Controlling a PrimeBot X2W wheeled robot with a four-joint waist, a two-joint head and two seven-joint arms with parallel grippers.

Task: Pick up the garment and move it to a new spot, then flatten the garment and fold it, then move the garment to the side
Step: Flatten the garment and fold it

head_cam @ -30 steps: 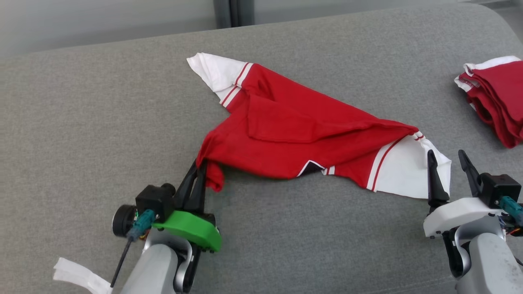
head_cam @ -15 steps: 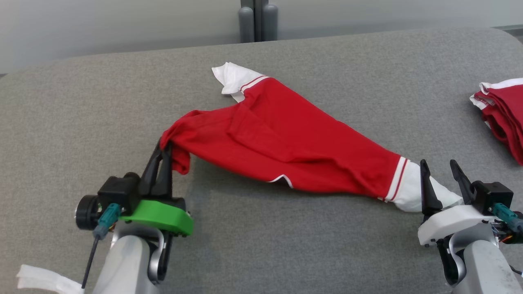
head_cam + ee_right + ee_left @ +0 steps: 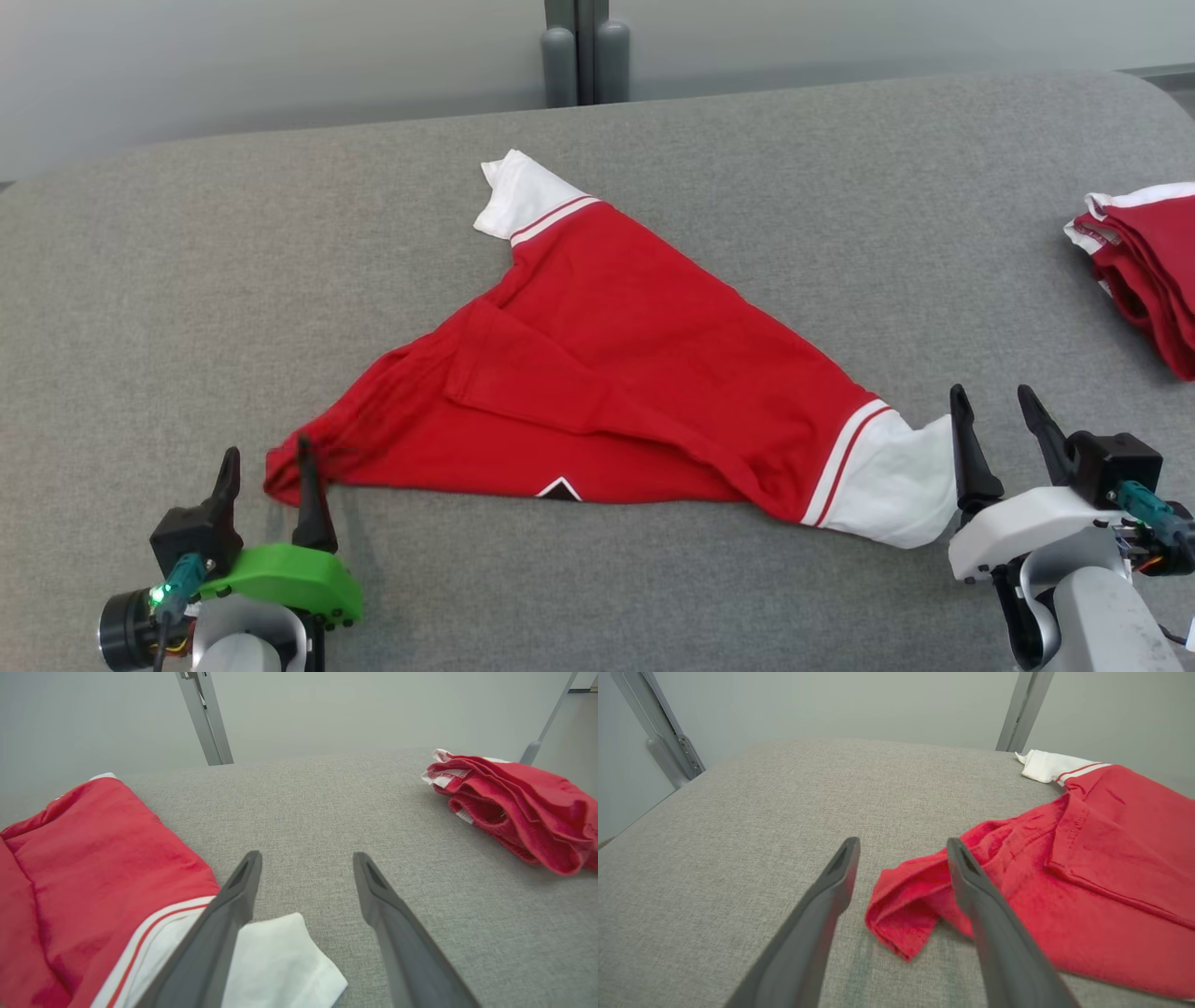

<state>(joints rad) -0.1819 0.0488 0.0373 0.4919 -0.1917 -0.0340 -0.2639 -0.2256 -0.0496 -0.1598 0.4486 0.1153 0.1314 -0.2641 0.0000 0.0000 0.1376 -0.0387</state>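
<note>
Where the two arms rise at the near edge of the grey padded surface (image 3: pixel 187 280), both grippers stand with their fingers spread and nothing between them. The left gripper (image 3: pixel 266 453) is at the lower left, and a red corner of the garment (image 3: pixel 616 373) lies on the surface at its tips. In the left wrist view that bunched corner sits between the two fingers, closer to the right one, which crosses in front of the cloth. The right gripper (image 3: pixel 991 392) is at the lower right, the finger nearer the garment just beside the white sleeve end (image 3: pixel 887 495); whether it touches cannot be told. Between the grippers the garment lies spread in a rough triangle, red with white, red-striped sleeves and a fold across its middle. Its other white sleeve (image 3: pixel 523 196) points to the far side. Farther right, well apart, a folded red and white pile (image 3: pixel 1148 261) rests near the surface's edge. Beyond the surface stand grey posts (image 3: pixel 583 51).
</note>
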